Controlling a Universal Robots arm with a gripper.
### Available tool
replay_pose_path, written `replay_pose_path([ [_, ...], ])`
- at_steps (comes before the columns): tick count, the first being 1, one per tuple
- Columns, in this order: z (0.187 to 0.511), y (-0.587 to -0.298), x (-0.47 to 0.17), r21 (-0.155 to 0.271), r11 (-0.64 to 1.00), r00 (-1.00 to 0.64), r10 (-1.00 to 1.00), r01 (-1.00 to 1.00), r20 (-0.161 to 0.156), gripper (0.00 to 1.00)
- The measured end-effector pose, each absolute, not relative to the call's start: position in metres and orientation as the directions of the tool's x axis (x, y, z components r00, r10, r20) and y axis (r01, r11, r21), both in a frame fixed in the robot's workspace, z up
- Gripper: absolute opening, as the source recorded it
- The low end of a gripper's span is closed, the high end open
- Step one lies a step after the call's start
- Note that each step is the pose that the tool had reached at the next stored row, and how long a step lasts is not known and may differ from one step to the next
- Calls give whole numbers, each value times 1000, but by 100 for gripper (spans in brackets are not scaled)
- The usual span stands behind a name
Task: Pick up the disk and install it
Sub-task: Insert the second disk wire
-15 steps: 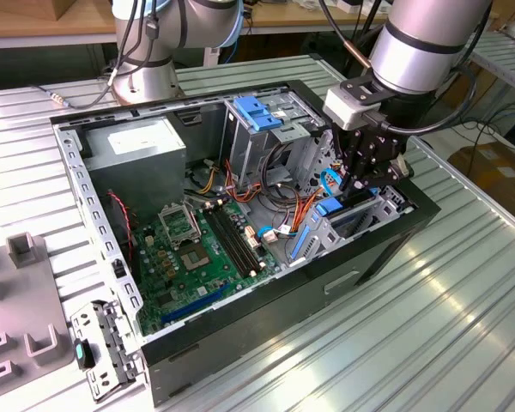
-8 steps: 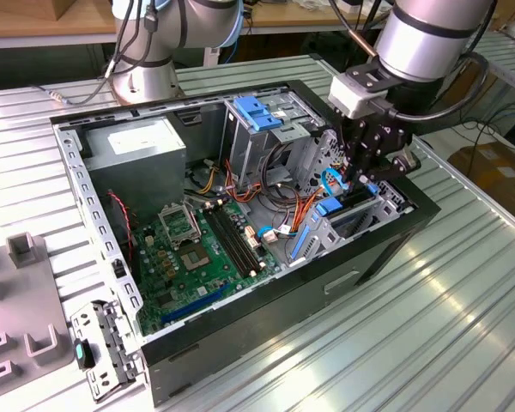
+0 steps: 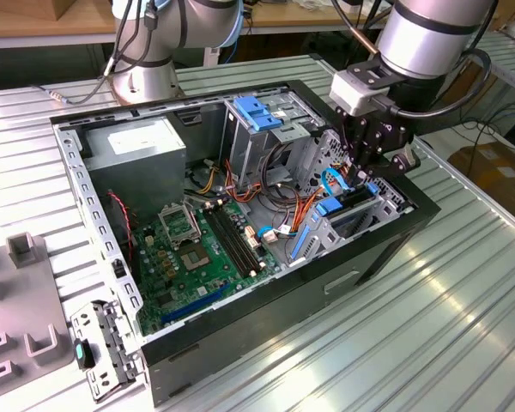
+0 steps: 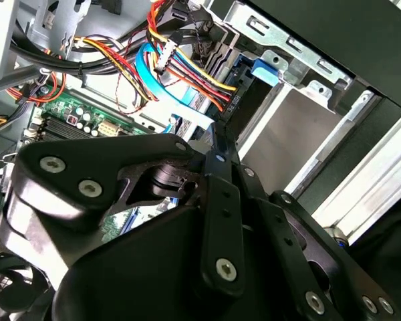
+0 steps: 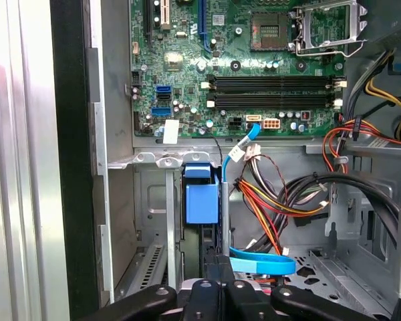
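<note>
- Gripper: lowered into the drive end of the open case, at the exterior view's right. It is directly over the cage. It is nearly closed, but contact with the disk cannot be determined from these views.
- Disk: appears to stand on edge in the cage slot, just under the gripper. Blue rail ends show at either side in the exterior view. In the first wrist view the blue rail lies between the cage walls, in line with the gripper.
- The disk looks at least partly entered in the slot. Full seating cannot be confirmed.
- Handling (judgement): the disk is a rigid metal body, dense for its size, and will not flex.
- The smooth faces may slip under light clamping.
- The disk is shock-sensitive, so avoid dropping it or forcing it.
- Hold points (judgement): clamp across the two broad flat faces, near the end away from the slot. Keep the long edges clear so the rails stay free to run in the cage guides. The plastic rails are the weaker parts and should not take the clamping load.
- Obstructions: the cables and a blue ribbon lead lie just beside the cage and could snag. The motherboard is well apart from the work.
</note>
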State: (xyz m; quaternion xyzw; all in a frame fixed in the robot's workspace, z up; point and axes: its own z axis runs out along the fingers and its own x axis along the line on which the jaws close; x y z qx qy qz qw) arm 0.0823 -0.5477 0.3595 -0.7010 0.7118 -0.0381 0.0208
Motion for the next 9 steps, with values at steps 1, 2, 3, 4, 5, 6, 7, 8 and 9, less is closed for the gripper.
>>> replay_pose_path([
  [1,360,-548,82,-83,14,-16,-1000,-996,24,11],
  [2,360,-548,82,-83,14,-16,-1000,-996,24,11],
  [3,360,-548,82,-83,14,-16,-1000,-996,24,11],
  [4,360,-548,82,-83,14,-16,-1000,-996,24,11],
  [5,360,-548,82,-83,14,-16,-1000,-996,24,11],
  [6,360,-548,82,-83,14,-16,-1000,-996,24,11],
  [7,360,-548,82,-83,14,-16,-1000,-996,24,11],
  [8,360,-548,82,-83,14,-16,-1000,-996,24,11],
  [9,360,-548,82,-83,14,-16,-1000,-996,24,11],
])
